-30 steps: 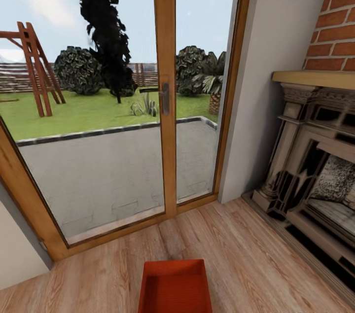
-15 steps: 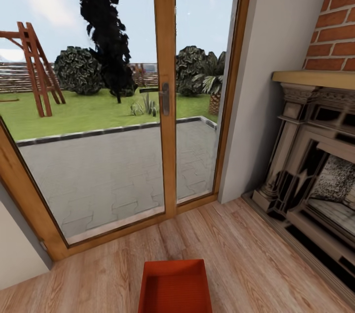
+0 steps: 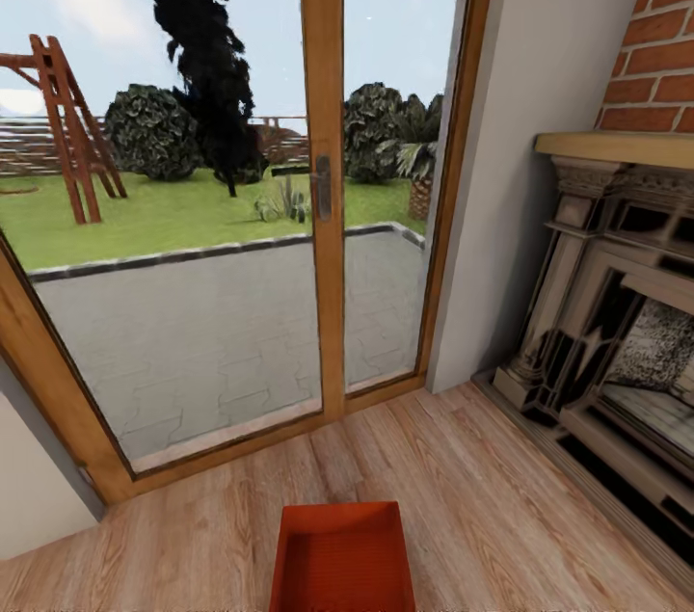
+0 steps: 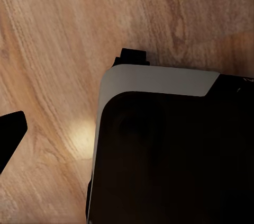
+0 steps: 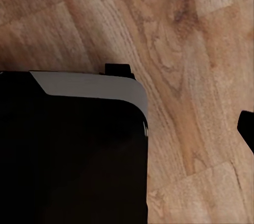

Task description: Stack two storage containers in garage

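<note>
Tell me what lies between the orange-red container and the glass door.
In the head view, bare light wood plank flooring runs from the storage container up to the glass door; nothing stands on that stretch.

The floor is made of light wood planks, and a big glass door with a wood frame and a dark handle lets bright daylight in. Through the glass you can see a grey paved patio, green grass, round bushes, a tall dark tree, a wooden swing frame and a fence under a pale blue sky. Next to the door is a plain white wall, and on the right stands a fireplace with a wood shelf on top and red bricks above it.
</note>
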